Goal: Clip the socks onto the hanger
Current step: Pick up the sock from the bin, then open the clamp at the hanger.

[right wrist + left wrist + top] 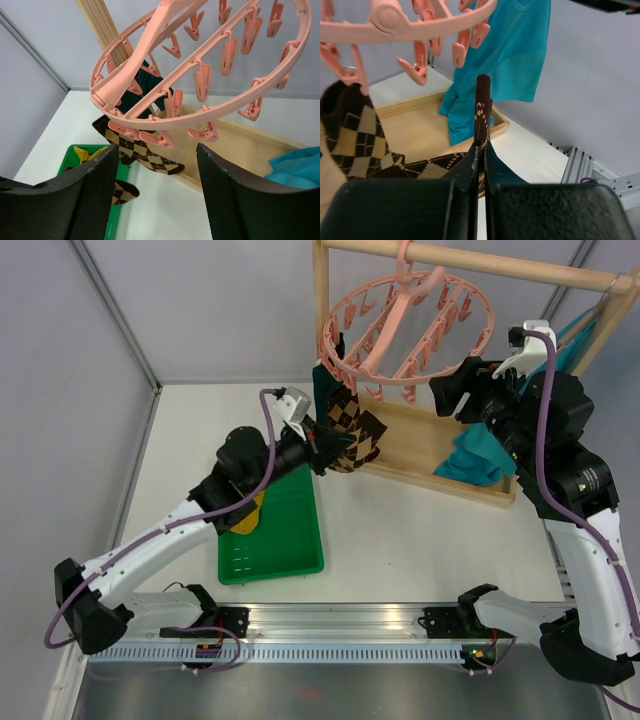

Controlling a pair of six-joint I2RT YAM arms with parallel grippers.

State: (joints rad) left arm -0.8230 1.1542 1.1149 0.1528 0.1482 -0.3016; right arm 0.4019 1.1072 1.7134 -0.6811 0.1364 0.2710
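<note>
Pinching the argyle sock (482,107), the left gripper (481,150) holds its cuff upright just under the clips (461,47) of the hanger (390,22), nearer than the right gripper (156,152), whose fingers stand apart beside the hanger.

Overhead view looks down from behind; both wrist views closely share the hanger (107,92).

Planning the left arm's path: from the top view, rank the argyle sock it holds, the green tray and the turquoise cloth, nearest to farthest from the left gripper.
1. argyle sock, pinched in the left gripper.
2. green tray, close by, to its lower left.
3. turquoise cloth, far right.
</note>
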